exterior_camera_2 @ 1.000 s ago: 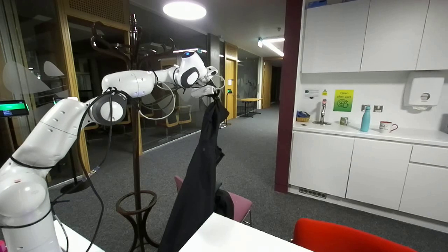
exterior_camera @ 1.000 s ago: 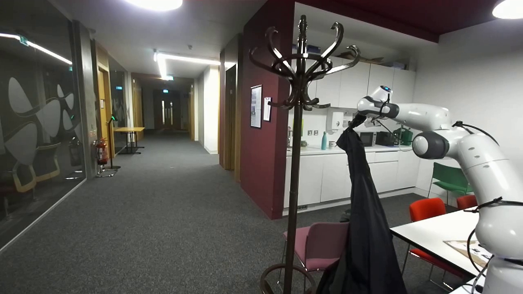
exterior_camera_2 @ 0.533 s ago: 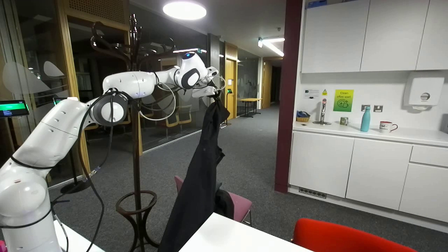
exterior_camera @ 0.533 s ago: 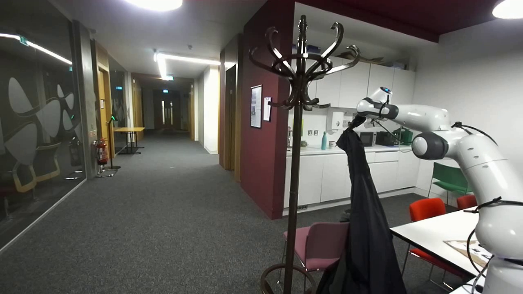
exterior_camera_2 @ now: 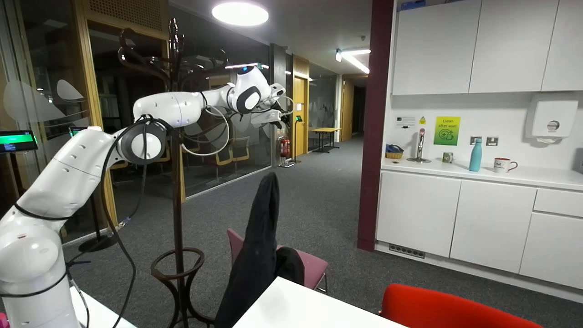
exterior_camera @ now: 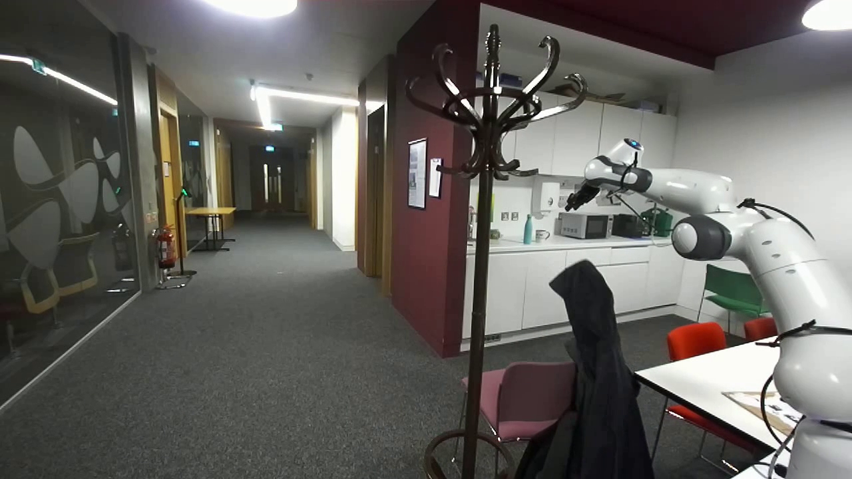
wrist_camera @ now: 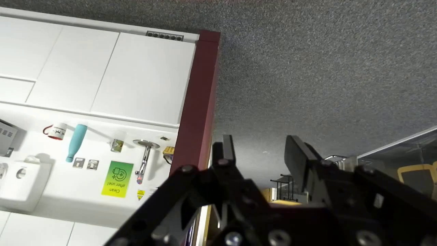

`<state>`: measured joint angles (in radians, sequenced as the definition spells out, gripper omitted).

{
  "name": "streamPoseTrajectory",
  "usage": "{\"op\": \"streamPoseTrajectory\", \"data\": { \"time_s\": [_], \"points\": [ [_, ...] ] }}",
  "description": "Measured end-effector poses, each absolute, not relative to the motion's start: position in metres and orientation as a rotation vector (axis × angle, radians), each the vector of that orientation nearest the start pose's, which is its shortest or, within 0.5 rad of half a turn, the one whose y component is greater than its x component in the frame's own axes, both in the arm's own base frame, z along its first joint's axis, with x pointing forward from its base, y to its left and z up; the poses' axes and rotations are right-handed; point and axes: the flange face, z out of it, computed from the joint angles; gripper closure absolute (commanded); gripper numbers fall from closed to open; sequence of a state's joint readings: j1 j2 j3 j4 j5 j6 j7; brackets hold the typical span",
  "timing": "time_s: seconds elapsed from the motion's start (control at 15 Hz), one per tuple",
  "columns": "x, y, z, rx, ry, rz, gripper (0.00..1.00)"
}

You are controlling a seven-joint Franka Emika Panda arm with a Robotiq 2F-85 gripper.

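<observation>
My gripper is open in the wrist view, with a wide gap and nothing between its finger pads. In an exterior view the gripper is high above a black coat. The coat's upper end stands up in a narrow peak, apart from the fingers. The coat also shows below the gripper in an exterior view, its lower part hidden behind the table. The coat is out of the wrist view. A dark wooden coat stand with curved hooks is nearby; it also shows beside the arm.
A pink chair stands by the coat. A white table and red chair are in front. A counter holds a teal bottle, a mug and a tap. A maroon wall stands behind the coat stand.
Half a second ago the gripper held the coat's top. Now the gripper has opened and let go, and the coat has dropped below it. The arm has hardly moved.
</observation>
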<state>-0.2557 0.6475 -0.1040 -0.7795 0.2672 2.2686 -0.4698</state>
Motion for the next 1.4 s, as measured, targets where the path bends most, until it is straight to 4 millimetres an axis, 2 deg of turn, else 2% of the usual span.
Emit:
{"op": "streamPoseTrajectory", "data": {
  "time_s": [0.2,0.67,0.8,1.07,1.4],
  "points": [
    [0.725,-0.23,0.674,-2.974,-0.109,-1.377,0.0],
    [0.723,-0.234,0.679,-2.946,-0.081,-1.395,0.0],
    [0.72,-0.236,0.686,-2.933,-0.06,-1.415,0.0],
    [0.705,-0.236,0.718,-2.884,0.049,-1.478,0.0],
    [0.67,-0.233,0.763,-2.877,0.164,-1.399,0.0]
  ]
}}
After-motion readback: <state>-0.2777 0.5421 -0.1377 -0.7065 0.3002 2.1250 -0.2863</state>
